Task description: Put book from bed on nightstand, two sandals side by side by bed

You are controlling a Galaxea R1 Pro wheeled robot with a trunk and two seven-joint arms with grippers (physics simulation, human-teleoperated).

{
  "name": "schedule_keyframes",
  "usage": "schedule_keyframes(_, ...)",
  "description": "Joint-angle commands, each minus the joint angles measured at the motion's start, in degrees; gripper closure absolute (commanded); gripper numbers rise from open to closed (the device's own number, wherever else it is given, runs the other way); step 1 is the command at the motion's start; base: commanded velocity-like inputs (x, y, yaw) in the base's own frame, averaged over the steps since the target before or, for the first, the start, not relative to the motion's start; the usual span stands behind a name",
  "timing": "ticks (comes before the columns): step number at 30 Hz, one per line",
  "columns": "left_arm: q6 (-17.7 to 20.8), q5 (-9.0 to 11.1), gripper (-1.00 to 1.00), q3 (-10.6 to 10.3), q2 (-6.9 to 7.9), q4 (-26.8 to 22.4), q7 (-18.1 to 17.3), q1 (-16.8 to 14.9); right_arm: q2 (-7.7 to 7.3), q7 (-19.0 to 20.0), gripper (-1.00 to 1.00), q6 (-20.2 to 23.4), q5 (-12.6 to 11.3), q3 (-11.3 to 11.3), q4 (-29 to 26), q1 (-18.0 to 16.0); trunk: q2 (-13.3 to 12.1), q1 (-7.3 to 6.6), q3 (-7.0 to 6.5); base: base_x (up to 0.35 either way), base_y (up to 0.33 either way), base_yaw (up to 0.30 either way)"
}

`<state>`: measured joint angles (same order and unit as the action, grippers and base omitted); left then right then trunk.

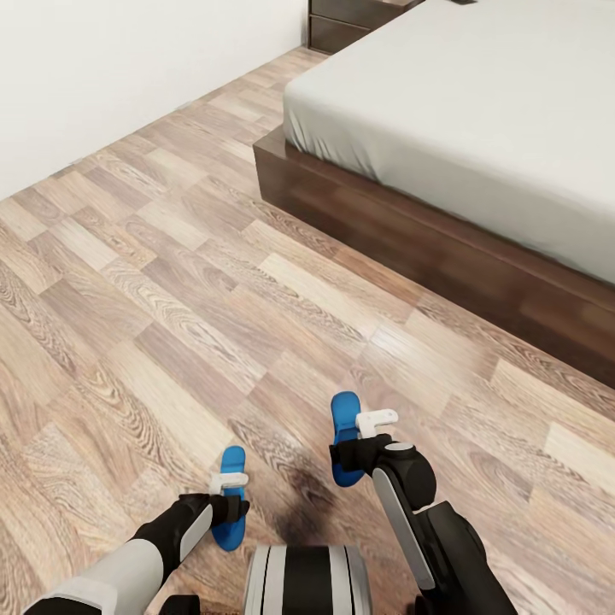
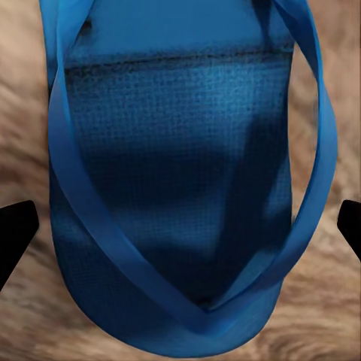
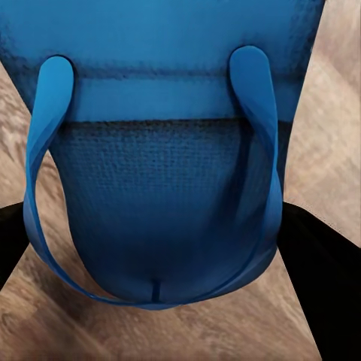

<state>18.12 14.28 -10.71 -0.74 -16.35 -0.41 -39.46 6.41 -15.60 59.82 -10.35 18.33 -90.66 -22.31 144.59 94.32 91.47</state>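
**Both grippers down on the sandals, short of the bed**

I am looking down over both arms at the plank floor [image 1: 171, 282]. The left gripper [image 1: 229, 483] is sitting over the left sandal [image 1: 231, 495], which is lying flat on the floor near the robot's base. In the left wrist view that sandal [image 2: 177, 188] is lying between the dark fingertips [image 2: 15, 229], which are standing apart at either edge with floor showing between each tip and the sole, so I am reading the jaws as spread wide and gripping nothing.

The right gripper [image 1: 376, 420] is over the right sandal [image 1: 344, 436], a little farther out and to the right of the first. In the right wrist view the dark fingers [image 3: 316, 278] are crowding both sides of the sandal [image 3: 162, 195] (close against its straps), but I cannot tell whether they are actually pinching it.

The two sandals are lying roughly parallel, well apart. The bed [image 1: 478, 128] is standing far right, its dark base [image 1: 410, 231] well beyond them. A nightstand [image 1: 342, 21] is showing at the far wall beside the bed.
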Motion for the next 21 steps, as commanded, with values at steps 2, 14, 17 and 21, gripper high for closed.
schedule_keyframes(2,0.3,0.5,-1.00,-0.4,0.04,-0.1,0.1,0.0,0.00,-0.7,1.00,0.2,-0.6,0.0,0.0,0.0,0.0,0.01,0.26,0.000,0.000,0.000)
schedule_keyframes(14,0.3,0.5,-1.00,-0.4,0.04,-0.2,0.1,0.0,0.00,-0.7,1.00,0.2,-0.6,0.0,0.0,0.0,0.0,0.01,0.26,0.000,0.000,0.000)
schedule_keyframes(17,0.3,0.6,-1.00,-0.4,0.04,-0.3,0.1,0.0,0.00,-0.7,1.00,0.2,-0.6,0.0,0.0,0.0,0.0,0.01,0.26,0.000,0.000,0.000)
schedule_keyframes(21,0.3,0.6,1.00,-0.4,0.04,-0.3,0.1,0.0,0.00,-0.7,1.00,0.2,-0.6,0.0,0.0,0.0,0.0,0.01,0.26,0.000,0.000,0.000)
